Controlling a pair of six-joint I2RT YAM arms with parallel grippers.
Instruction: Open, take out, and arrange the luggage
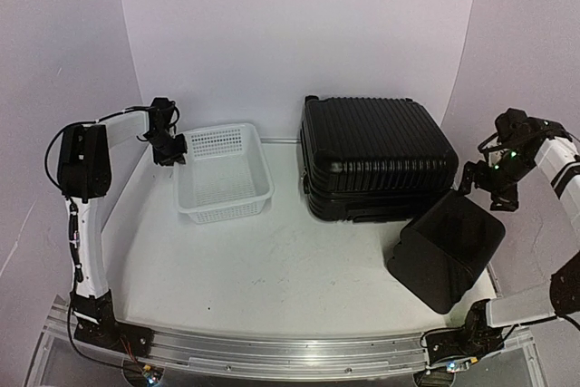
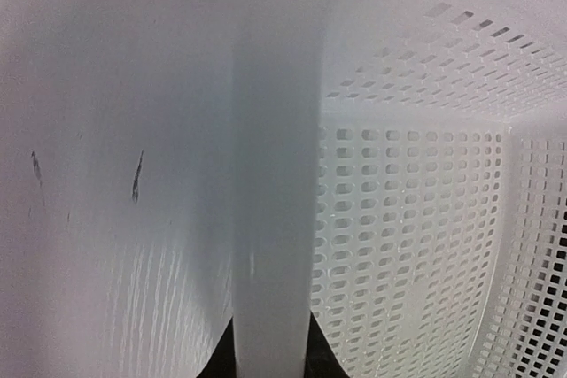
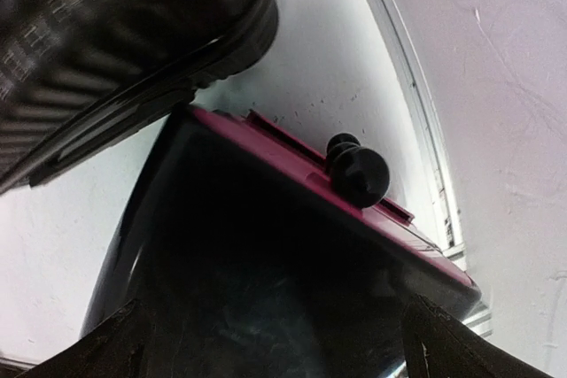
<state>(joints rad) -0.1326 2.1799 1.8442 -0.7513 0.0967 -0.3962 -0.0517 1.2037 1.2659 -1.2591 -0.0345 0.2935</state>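
– White tabletop (image 1: 272,269) and a curved white backdrop (image 1: 299,24) are seen all round. Where is the luggage (image 1: 376,159) found?

– It is laid flat and closed just to the right of the white perforated basket (image 1: 222,174), with a narrow strip of tabletop left between them. Its long axis is run left to right across the surface. Which end carries the handle cannot be told.

– How is it made?

– A black hard shell is shown, ribbed crosswise, with rounded corners. The basket is moulded in thin white plastic pierced with small slots.

– And the left gripper (image 1: 168,147)?

– It is set at the basket's far left corner, well apart from the luggage. The basket's rim is pinched between its fingers (image 2: 223,362), which are drawn nearly together.

– The right gripper (image 1: 478,183)?

– Its fingers (image 3: 115,347) are spread wide and nothing is gripped. It is held far to the right of the basket, above a smaller glossy black case (image 1: 446,251) with a pink side and a black knob (image 3: 359,170). The luggage's ribbed edge is seen near it, untouched.
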